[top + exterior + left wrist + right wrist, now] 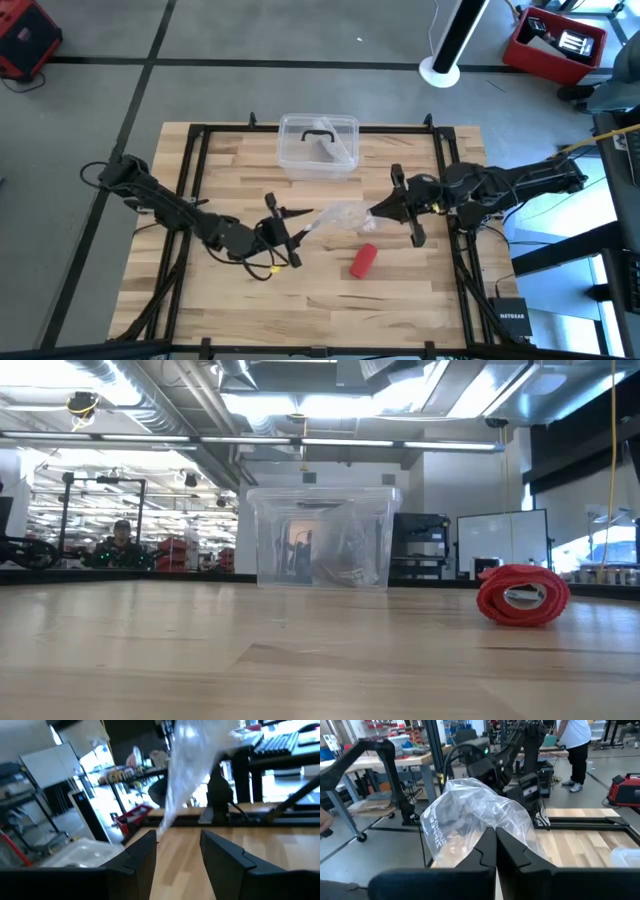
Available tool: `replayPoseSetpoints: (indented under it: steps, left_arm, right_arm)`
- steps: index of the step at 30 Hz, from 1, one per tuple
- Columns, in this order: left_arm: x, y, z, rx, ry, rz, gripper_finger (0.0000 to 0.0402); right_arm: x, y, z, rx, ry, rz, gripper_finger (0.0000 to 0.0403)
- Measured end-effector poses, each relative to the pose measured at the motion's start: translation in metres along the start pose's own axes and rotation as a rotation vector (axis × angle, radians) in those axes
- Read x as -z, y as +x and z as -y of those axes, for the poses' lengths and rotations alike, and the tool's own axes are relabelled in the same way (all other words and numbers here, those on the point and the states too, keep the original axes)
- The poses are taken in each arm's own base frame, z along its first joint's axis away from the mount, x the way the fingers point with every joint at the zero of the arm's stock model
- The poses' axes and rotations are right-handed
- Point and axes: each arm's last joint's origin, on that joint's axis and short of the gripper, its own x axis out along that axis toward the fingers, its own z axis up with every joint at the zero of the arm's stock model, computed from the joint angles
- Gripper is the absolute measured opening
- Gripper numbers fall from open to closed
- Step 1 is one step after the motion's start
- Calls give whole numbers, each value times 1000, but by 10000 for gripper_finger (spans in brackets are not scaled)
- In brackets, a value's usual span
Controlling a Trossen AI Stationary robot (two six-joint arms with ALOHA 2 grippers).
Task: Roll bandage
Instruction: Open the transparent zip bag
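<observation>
On your table (200,300), mid-front: one bandage (363,261), red, rolled into a small coil, lying alone on the wood, apart from both grippers. Your low view shows the roll (522,596) on its side, hollow core facing the camera.

Above the table centre: one clear plastic bag (340,216), crumpled, stretched between your two arms.

Right gripper (378,211): fingers (512,851) pressed together on the bag (470,817), which billows up over them.

Left gripper (297,231): fingers (142,857) spread apart; the bag's lower tip (162,822) hangs just beyond the gap, and you cannot tell whether it touches either finger.

Back centre: one clear box (318,147) with a black handle, standing well behind the bandage.

Beyond the table: people at workbenches in your wrist and low views.
</observation>
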Motion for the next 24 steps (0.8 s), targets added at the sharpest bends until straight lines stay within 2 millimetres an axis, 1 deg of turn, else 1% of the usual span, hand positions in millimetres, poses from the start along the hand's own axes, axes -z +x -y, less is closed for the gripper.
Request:
replayPoseSetpoints:
  steps: [6,10,12,15,20,22,24]
  left_arm:
    - [-1,8,-6,15,-5,25,145]
    - [-3,12,-7,77,-19,55,145]
    - [-4,12,-7,82,-23,60,138]
    - [-5,12,-8,67,-34,71,106]
    - [-7,11,-9,57,-8,85,20]
    - [-7,11,-8,61,-5,85,8]
    - [-7,8,-5,70,-10,77,10]
  right_arm:
    - [3,9,-1,-25,-1,-16,2]
    - [3,13,-1,-27,-1,4,2]
    - [3,14,-1,-27,-2,4,1]
    - [4,15,0,-27,-2,0,1]
    - [6,15,0,-25,34,-21,12]
    - [10,14,0,-32,65,-67,21]
    - [14,14,0,-36,49,-107,30]
